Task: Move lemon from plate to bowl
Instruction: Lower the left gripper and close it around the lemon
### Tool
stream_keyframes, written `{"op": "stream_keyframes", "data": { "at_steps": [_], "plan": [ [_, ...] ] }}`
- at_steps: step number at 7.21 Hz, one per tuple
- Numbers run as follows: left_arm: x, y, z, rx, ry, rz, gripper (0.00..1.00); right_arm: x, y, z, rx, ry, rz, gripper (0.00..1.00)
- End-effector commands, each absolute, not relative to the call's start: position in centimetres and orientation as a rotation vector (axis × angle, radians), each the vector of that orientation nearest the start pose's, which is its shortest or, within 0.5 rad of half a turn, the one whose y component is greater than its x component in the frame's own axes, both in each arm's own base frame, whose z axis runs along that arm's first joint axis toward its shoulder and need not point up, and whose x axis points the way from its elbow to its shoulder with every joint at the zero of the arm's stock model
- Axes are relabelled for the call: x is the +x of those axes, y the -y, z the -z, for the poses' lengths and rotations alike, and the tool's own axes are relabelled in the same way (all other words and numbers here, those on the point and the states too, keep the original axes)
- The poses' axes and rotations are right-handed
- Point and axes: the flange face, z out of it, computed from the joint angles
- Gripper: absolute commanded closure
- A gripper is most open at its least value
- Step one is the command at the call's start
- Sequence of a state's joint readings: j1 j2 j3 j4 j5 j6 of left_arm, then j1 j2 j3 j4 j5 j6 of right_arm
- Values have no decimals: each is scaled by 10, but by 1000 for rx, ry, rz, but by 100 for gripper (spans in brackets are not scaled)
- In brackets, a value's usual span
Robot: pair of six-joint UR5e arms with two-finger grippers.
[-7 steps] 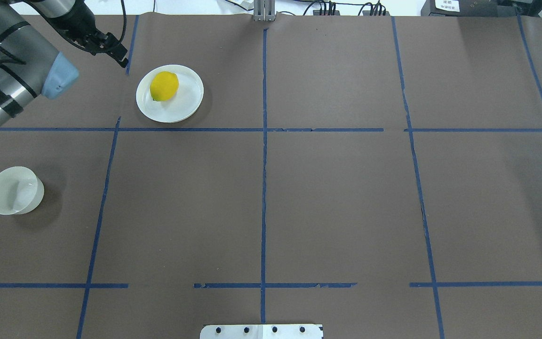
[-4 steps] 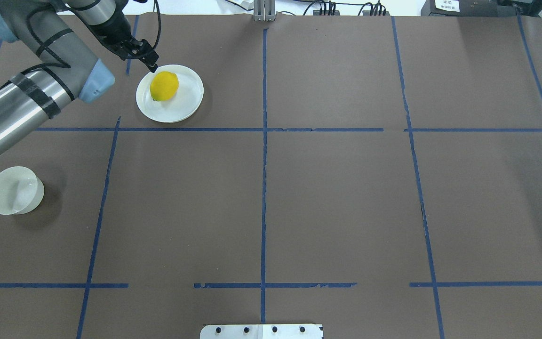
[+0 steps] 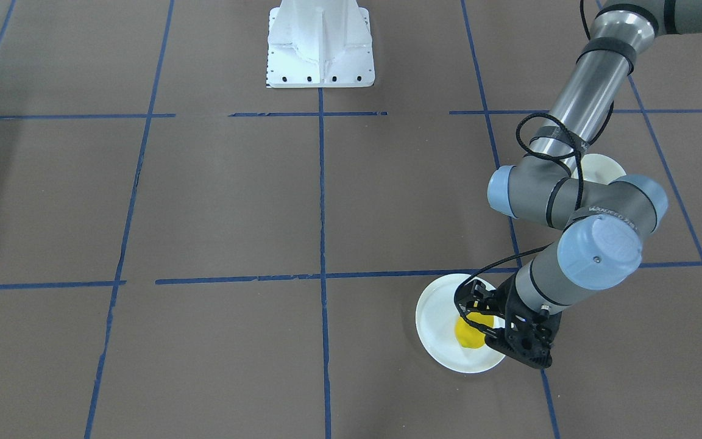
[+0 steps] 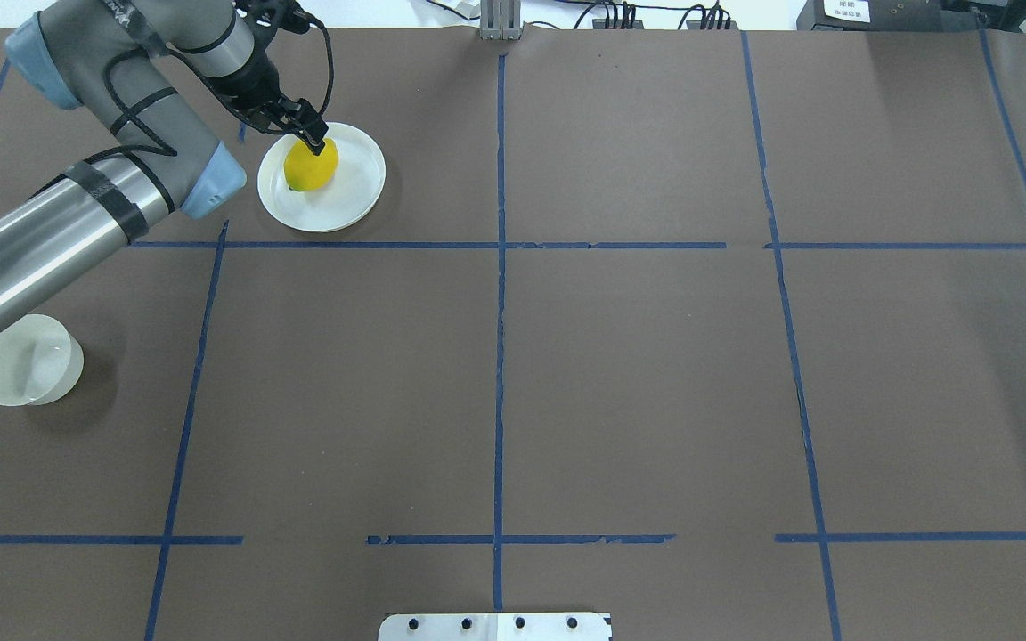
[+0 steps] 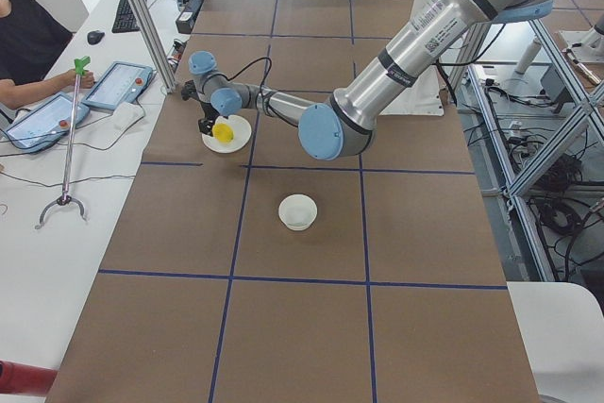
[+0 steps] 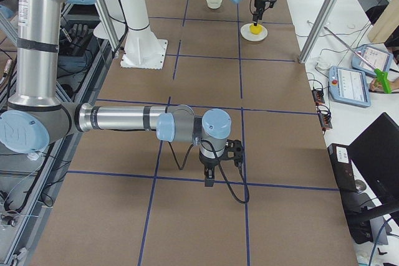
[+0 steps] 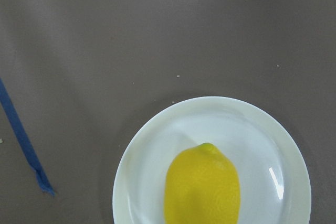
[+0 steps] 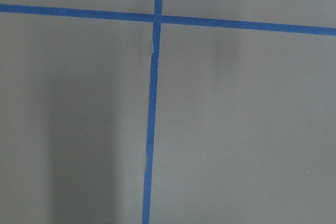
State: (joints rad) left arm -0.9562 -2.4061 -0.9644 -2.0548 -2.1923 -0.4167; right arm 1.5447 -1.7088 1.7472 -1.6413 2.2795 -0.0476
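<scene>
The yellow lemon lies on the flat white plate at the far left of the table. My left gripper hangs over the lemon's far end. In the front-facing view its fingers stand apart around the lemon, open, above the plate. The left wrist view shows the lemon on the plate and no fingers. The small deep bowl stands empty near the left edge, partly under my left arm. My right gripper shows only in the exterior right view, so I cannot tell its state.
The brown table cover is marked with blue tape lines. The white robot base stands at the robot's side of the table. An operator sits by tablets beyond the far edge.
My left arm has swung right, from left of the plate to over the lemon. The lemon, plate and bowl have not moved.
</scene>
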Motion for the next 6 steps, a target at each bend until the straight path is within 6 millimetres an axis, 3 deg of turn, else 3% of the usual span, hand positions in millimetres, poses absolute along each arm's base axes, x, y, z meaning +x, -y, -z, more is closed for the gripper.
{"op": "stream_keyframes", "data": {
  "at_steps": [1,5,6],
  "plan": [
    [430,718,-360,315,-851,-400,0,57,432,-647,-23,709,59,0],
    [451,714,-370,321,-847,-384,1,57,432,-647,-23,711,59,0],
    [453,714,-370,320,-846,-384,8,57,432,-647,-23,709,59,0]
  ]
}}
